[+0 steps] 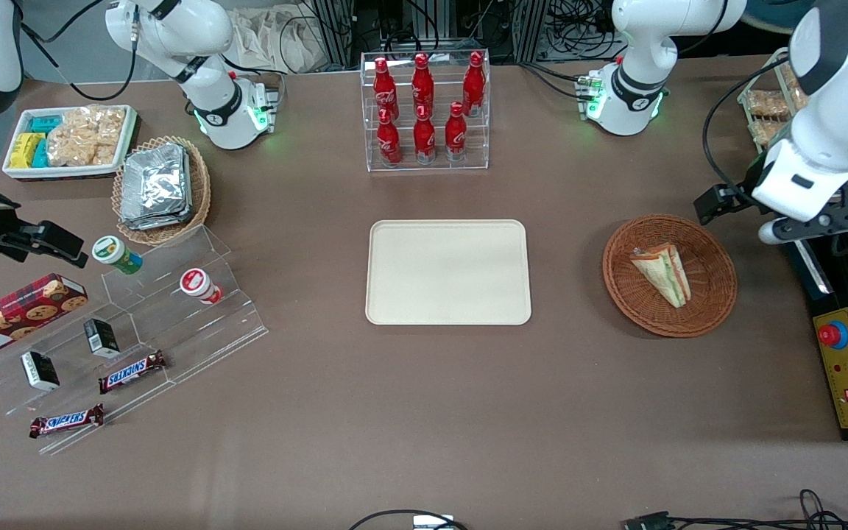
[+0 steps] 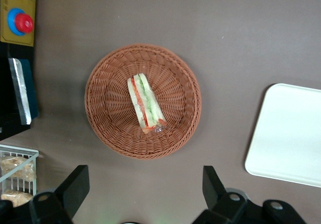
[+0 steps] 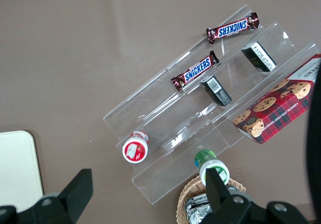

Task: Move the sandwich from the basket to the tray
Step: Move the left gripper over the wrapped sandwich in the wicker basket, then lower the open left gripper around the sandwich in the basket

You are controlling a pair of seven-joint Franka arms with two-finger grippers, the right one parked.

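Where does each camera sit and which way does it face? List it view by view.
Front view: high in front of the table, looking down at the tray, the basket holding the sandwich, and both arms.
Left wrist view: on the working arm, looking straight down; the open end effector hangs above the table beside the basket.
Right wrist view: on the parked arm, facing the clear snack shelf; its own fingers show.
Shared: all three see the tray; front and left wrist share the basket and sandwich.

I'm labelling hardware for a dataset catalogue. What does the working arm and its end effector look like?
The working arm has glossy white rounded shells with black joint bands, a black cable looping beside it and a green-lit ring at its base. Its end effector, above the table beside the basket, has two matte black wedge-shaped fingers, open.
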